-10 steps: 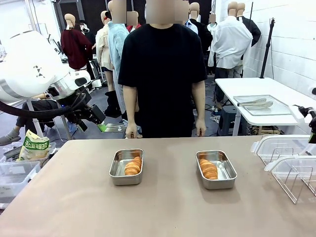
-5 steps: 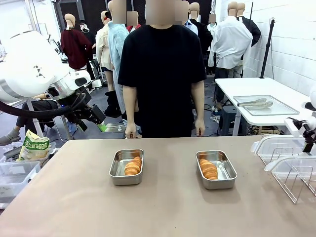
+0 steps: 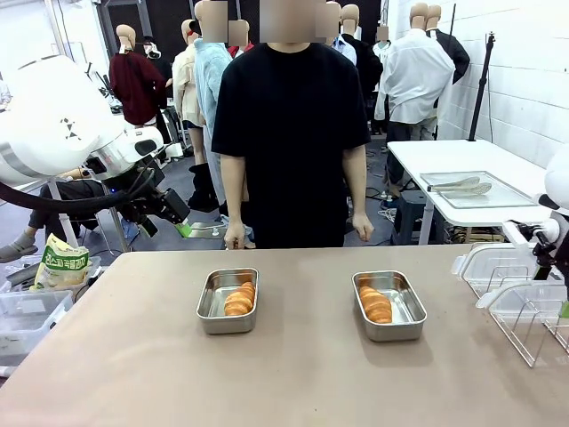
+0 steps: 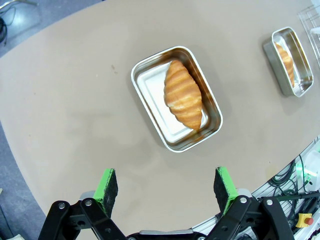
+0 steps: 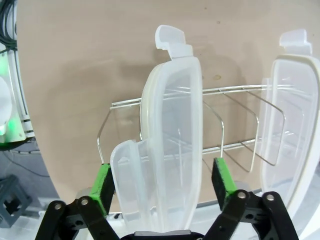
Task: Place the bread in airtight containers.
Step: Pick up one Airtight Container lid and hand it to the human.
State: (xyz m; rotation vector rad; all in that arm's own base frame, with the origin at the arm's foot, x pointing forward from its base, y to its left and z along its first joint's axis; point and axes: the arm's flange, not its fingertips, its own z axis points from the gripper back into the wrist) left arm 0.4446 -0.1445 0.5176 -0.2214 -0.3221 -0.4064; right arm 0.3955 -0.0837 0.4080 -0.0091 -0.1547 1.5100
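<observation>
Jaws spread wide on left pincer and right pincer.

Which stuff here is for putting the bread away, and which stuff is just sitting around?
For the job: left croissant in left steel pan; right croissant in right steel pan; clear lid and second clear lid, standing in the wire rack.

Just lying about: snack bag; flat tray with tongs on the white side table.
</observation>
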